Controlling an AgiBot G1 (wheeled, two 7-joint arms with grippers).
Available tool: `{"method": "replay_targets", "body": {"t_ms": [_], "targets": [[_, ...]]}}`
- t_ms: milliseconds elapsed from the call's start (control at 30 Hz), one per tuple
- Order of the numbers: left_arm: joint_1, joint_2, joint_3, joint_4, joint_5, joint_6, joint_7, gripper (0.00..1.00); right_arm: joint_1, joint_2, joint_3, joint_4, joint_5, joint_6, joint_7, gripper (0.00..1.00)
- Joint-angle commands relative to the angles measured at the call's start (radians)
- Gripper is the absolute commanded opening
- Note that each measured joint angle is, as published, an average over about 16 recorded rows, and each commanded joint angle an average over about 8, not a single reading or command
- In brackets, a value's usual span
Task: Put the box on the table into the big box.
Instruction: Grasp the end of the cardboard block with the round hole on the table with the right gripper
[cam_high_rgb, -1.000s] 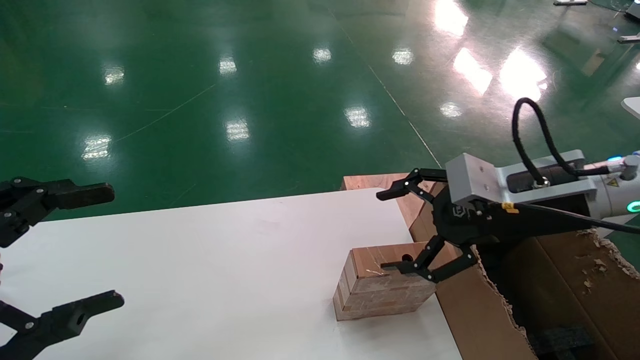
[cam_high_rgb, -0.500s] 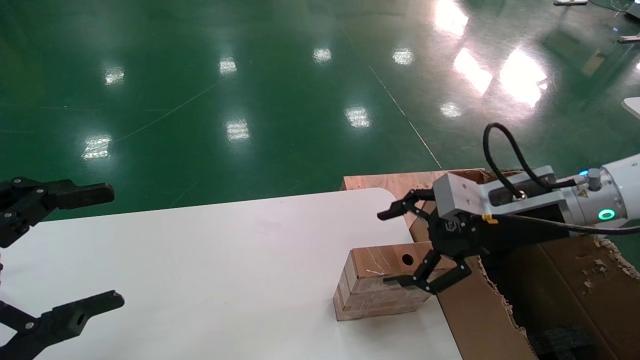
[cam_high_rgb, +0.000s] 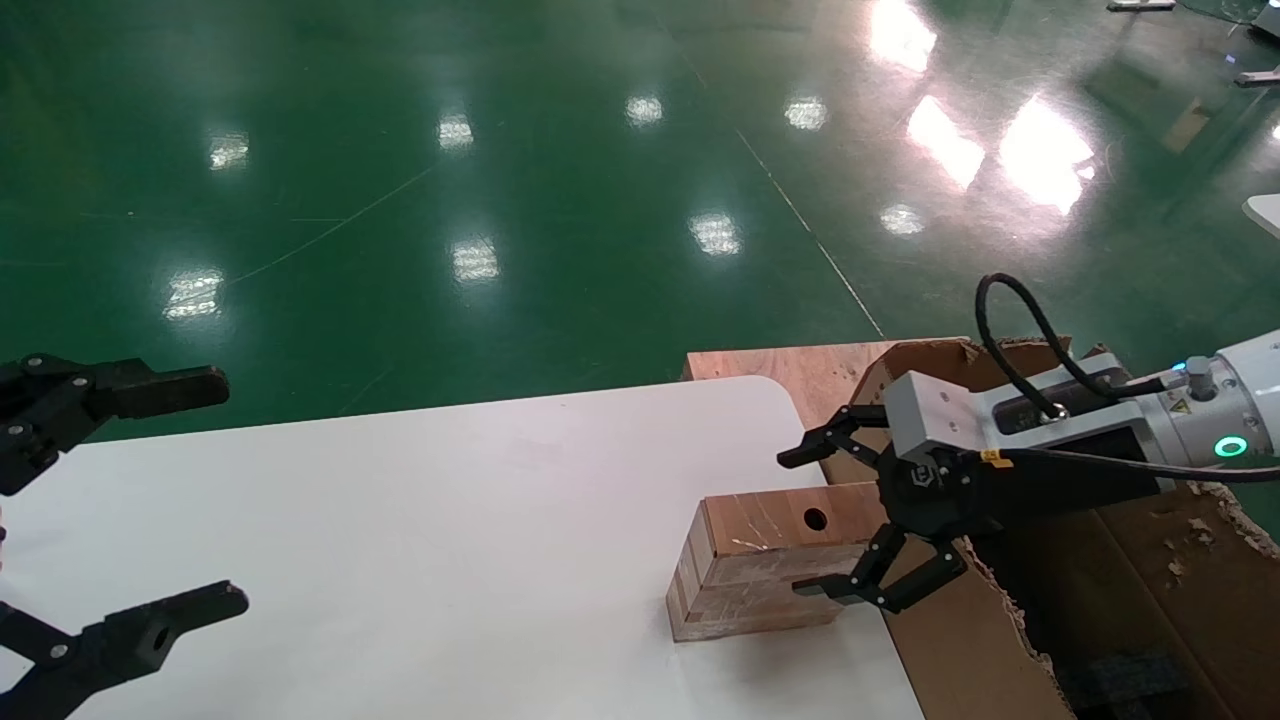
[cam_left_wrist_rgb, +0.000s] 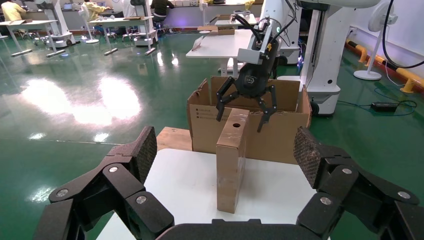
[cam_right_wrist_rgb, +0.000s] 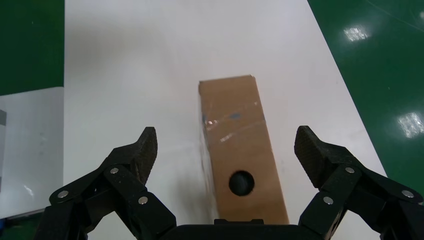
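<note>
Firstly, box (cam_high_rgb: 765, 570): small oblong brown cardboard, brick-like, with a round hole in its top face and glossy tape strips across it; it stands on its narrow side on the surface near the right edge, just beside the big box.
Box, wrist views: right wrist view shows its top face (cam_right_wrist_rgb: 238, 150) with the hole close to the camera; left wrist view shows its end face (cam_left_wrist_rgb: 231, 160) far off.
Surface (cam_high_rgb: 400, 520): wide, flat, smooth white top with a rounded far corner.
Right end effector (cam_high_rgb: 835, 520): black, with textured pads; spread wide open and holding nothing, it hangs at the box's right end, one finger beyond the box's far side and one in front of its near side, neither clearly touching.
Change, right end effector: a second ago it stood higher and further over the box, its near finger across the top by the hole; it has come down and drawn back toward the big box, so the hole shows plainly.
Change, box: unmoved.
Big box (cam_high_rgb: 960, 640): large corrugated brown carton with ragged torn edges and dark foam inside; it stands against the surface's right edge.
Plywood board (cam_high_rgb: 790, 365): bare wood, behind the surface's far right corner.
Left end effector (cam_high_rgb: 140, 510): black, wide open, holding nothing, parked over the surface's left end, unchanged.
Floor (cam_high_rgb: 450, 180): glossy green, with lamp reflections.
</note>
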Motion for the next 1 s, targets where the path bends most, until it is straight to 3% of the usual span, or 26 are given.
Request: {"method": "replay_targets", "body": {"t_ms": [33,1000], "targets": [[0.0,0.0,0.0,0.0,0.0,0.0,0.0,1.0,0.014,-0.002,-0.02,-0.013,-0.001,0.001,-0.009,1.0],[0.0,0.0,0.0,0.0,0.0,0.0,0.0,1.0,0.103,-0.039,-0.254,-0.183,0.107,0.002,-0.134,1.0]]}}
